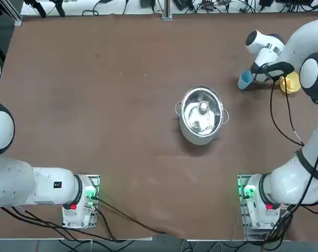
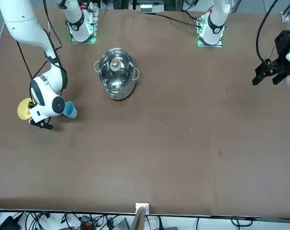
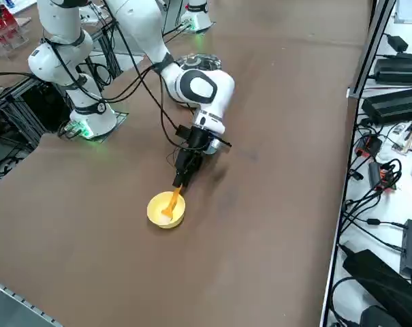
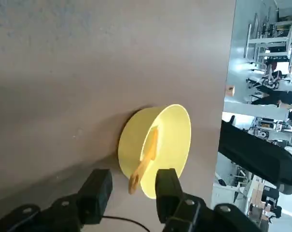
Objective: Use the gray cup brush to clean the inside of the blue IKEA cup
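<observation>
**Positioning at the brush handle beside the yellow bowl**

Reaching across the far right part of the brown table (image 1: 122, 131), the right gripper (image 4: 131, 191) is lowered close to the surface, next to the small yellow bowl (image 4: 172, 140). In the wrist view, its two black fingers (image 4: 97, 193) stand partly apart, one on each side of the looped end of an orange handle. The gap between them is visible. Neither pad is seen pressing on the handle, and nothing is held.

The gray cup brush (image 4: 145, 162) rests in the yellow bowl. Only its orange-tan handle shows: it leans against the inner wall and projects over the rim toward the gripper. The brush head cannot be made out. The right side view confirms this arrangement, with the handle rising out of the bowl to meet the dark fingertips.

The blue IKEA cup (image 1: 245, 80) stands upright on the table. It is just beside the white wrist housing, on the side facing the steel pot (image 1: 202, 115). The cup and the yellow bowl lie on opposite sides of the gripper, near each other but apart. Whether the cup touches the wrist housing cannot be determined.

The steel pot sits near the table centre, well apart from the cup, bowl and gripper. A round knob shows on its lid.
</observation>
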Motion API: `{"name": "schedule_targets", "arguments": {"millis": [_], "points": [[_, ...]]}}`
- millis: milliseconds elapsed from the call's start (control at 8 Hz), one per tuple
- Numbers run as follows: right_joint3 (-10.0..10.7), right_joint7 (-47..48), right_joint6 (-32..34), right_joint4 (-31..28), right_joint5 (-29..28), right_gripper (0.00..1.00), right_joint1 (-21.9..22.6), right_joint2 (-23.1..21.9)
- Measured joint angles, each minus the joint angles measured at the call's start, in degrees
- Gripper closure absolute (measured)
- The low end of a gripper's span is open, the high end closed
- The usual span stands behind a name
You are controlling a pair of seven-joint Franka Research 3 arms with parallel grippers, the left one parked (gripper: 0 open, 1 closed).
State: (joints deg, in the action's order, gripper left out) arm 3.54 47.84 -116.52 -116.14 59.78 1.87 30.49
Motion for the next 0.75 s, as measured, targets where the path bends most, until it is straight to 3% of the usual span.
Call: {"name": "schedule_targets", "arguments": {"millis": [750], "points": [[0.0,1.0,0.6,-0.3,2.3,0.48,0.0,0.2]]}}
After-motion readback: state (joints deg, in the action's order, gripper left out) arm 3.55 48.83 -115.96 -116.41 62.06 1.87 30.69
